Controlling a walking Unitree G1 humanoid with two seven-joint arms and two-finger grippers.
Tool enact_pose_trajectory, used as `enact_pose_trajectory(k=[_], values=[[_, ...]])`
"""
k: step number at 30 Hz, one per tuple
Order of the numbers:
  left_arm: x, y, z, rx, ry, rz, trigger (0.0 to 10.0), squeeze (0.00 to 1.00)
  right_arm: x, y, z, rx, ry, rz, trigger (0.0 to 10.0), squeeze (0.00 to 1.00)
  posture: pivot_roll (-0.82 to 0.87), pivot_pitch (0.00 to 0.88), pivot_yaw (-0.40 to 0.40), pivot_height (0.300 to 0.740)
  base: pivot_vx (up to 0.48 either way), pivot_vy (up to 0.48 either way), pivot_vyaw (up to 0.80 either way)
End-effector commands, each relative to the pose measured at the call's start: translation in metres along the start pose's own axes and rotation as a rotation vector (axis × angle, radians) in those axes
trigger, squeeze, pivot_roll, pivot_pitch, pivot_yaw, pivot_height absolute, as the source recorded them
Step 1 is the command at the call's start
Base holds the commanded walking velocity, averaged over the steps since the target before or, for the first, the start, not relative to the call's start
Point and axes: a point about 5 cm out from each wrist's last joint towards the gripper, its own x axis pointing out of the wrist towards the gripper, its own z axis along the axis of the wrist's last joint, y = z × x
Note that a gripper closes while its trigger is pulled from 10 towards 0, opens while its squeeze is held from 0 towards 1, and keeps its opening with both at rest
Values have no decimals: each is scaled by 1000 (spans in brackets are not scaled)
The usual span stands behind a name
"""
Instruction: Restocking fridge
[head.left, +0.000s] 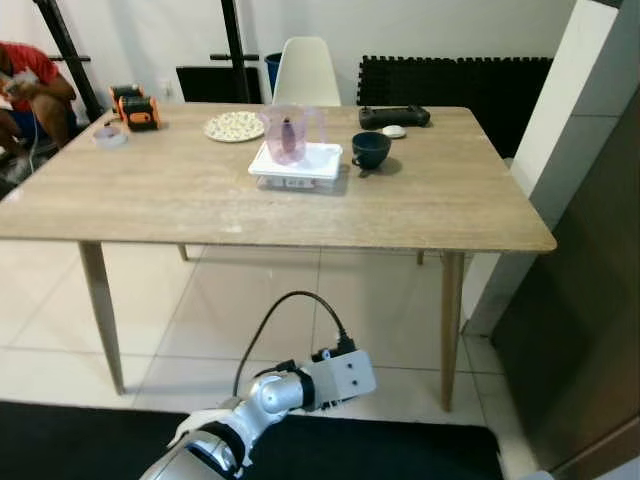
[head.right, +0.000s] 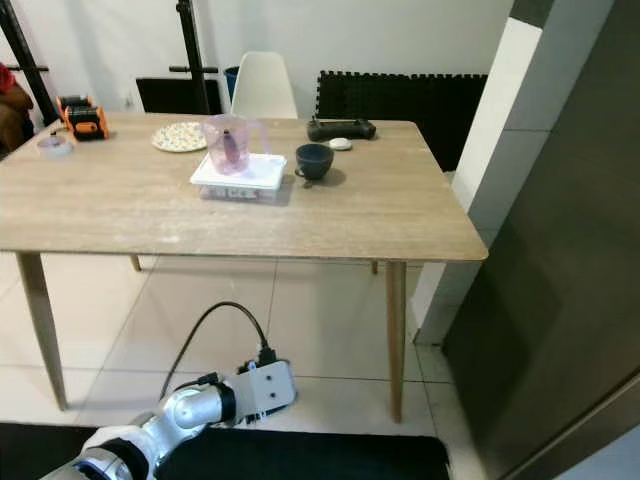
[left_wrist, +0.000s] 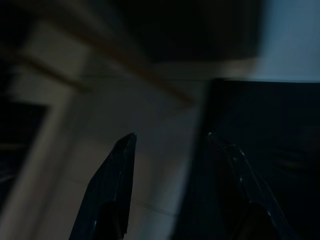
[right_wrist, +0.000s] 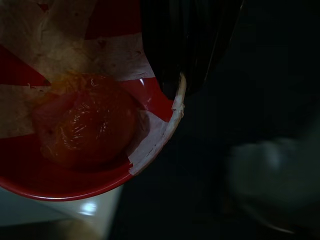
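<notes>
While the robot is standing back from the tabletop (head.left: 200, 200), its left arm is hanging low at about seven o'clock in the head views, and the left claw (left_wrist: 175, 150) is showing its two black fingers spread wide with nothing between them, over pale floor tiles and a dark mat. The right claw (right_wrist: 175, 85) is gripping the rim of a red and white bowl (right_wrist: 150, 145), one black finger pressing on the edge, with an orange-red food item wrapped in clear film (right_wrist: 87, 125) lying inside.

On the tabletop, toward twelve o'clock, a pink pitcher (head.left: 288, 135) is standing on a white lidded container (head.left: 297, 165), a dark cup (head.left: 370, 150) is sitting just beside it at three o'clock, and a patterned plate (head.left: 233, 126) is lying at ten o'clock from it. A person (head.left: 30, 85) is sitting at the far left.

Judging the risk: the bowl is being held only by its rim, so walking or turning toward the dark panel (head.right: 570, 300) at three o'clock, possibly the fridge, could be tilting it and rolling the food out.
</notes>
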Motion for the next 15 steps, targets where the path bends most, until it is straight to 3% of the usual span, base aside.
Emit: enact_pose_trajectory(k=[1,2,3,4,6,8,9,11,15], values=[[-2,-2,-2,-160,-14,-156,10000,0,-1,-6,2,8,-20,-12,10000,0,-155,105,20,740,0,0,0],[-2,-2,-2,-160,-14,-156,10000,0,-1,-6,2,8,-20,-12,10000,0,-155,105,20,740,0,0,0],[-1,9,0,-165,-31,94,10000,0,-3,-14,1,21,-27,-48,10000,0,-114,80,17,740,0,0,0],[-2,22,0,-92,17,263,10000,0,-4,-20,2,36,-33,-74,10000,0,-71,0,1,740,0,0,0],[-6,33,1,162,94,423,10000,0,-6,-29,-4,-6,-1,-95,10000,0,-94,0,9,740,0,0,0],[-7,33,-5,287,180,396,10000,0,-7,-33,-7,7,11,-99,10000,0,-107,11,6,740,0,0,0],[-9,35,-5,241,160,417,10000,118,-7,-35,-5,31,2,-105,10000,0,-91,0,-1,740,0,-341,0],[-12,38,-2,181,111,454,10000,94,-7,-35,-2,49,-11,-105,10000,0,-92,0,2,740,0,-480,0],[-13,41,6,263,64,469,10000,71,-6,-28,1,49,-19,-85,10000,0,-94,0,-7,740,0,-120,0]])
